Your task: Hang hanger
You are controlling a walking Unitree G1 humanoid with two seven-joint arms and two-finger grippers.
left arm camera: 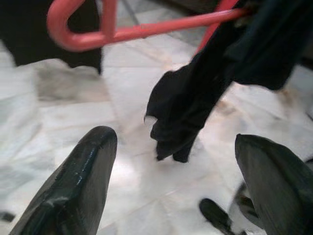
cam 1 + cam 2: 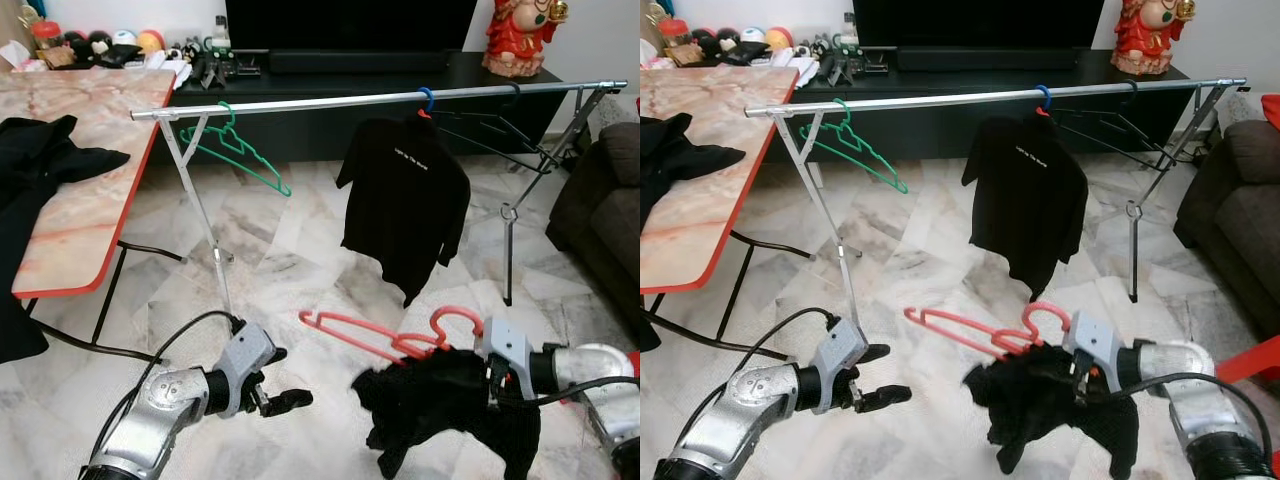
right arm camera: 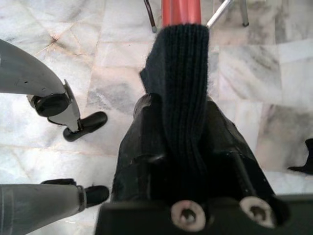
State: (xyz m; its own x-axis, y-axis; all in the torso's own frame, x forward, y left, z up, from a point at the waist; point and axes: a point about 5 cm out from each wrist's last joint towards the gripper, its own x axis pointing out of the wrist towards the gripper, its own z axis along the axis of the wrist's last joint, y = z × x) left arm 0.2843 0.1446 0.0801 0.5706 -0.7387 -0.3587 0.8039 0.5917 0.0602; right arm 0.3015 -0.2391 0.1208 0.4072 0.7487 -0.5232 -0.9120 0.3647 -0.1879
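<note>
Here my right end effector clamps the red hanger through its black garment, low before the rail, while my left end effector waits open beside it, ready to steady the cloth.

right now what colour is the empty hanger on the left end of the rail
Green, hooked on the silver rail; clearest in the left eye view.

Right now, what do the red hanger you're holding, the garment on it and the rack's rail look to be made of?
The red hanger looks like smooth moulded plastic: an even coral colour with a slight gloss. The black garment on it seems a ribbed knit; the right wrist view shows fine ribs where the right gripper clamps it. The rail appears to be bare metal tube, silvery and reflective.
</note>
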